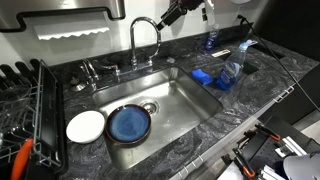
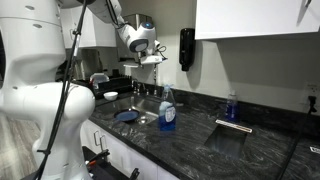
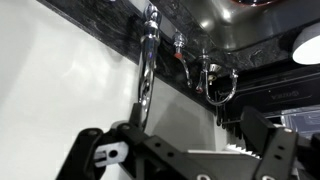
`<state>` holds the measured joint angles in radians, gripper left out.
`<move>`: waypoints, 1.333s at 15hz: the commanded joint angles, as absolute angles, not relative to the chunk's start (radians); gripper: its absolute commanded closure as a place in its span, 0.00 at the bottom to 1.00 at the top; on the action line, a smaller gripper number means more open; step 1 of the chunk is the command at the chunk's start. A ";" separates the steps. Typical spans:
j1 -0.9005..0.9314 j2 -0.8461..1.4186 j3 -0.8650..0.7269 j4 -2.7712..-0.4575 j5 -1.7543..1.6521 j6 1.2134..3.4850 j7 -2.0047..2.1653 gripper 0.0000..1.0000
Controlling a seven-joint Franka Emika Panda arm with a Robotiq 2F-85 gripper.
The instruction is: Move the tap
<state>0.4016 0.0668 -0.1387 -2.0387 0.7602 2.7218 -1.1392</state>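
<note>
The tap (image 1: 141,36) is a tall chrome gooseneck standing behind the steel sink (image 1: 190,105). In the wrist view the picture stands upside down and the tap (image 3: 146,62) runs from its base at the top down toward my fingers. My gripper (image 1: 168,17) hangs just beside the top of the spout's arch, on the side away from the dish rack. It also shows in an exterior view (image 2: 151,57) above the sink. In the wrist view the gripper (image 3: 180,150) has its fingers wide apart with nothing between them. I cannot tell whether a finger touches the spout.
A blue plate (image 1: 129,123) lies in the sink and a white dish beside it. A blue soap bottle (image 1: 210,40), a blue cloth (image 1: 207,77) and a clear bottle (image 1: 232,68) sit on the dark counter. A dish rack (image 1: 25,100) stands at the sink's far end.
</note>
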 commanded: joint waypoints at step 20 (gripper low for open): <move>0.118 0.228 0.132 -1.904 0.269 2.698 -0.742 0.84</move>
<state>0.1416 0.2126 0.1041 -1.9292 0.3450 2.7117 -0.8119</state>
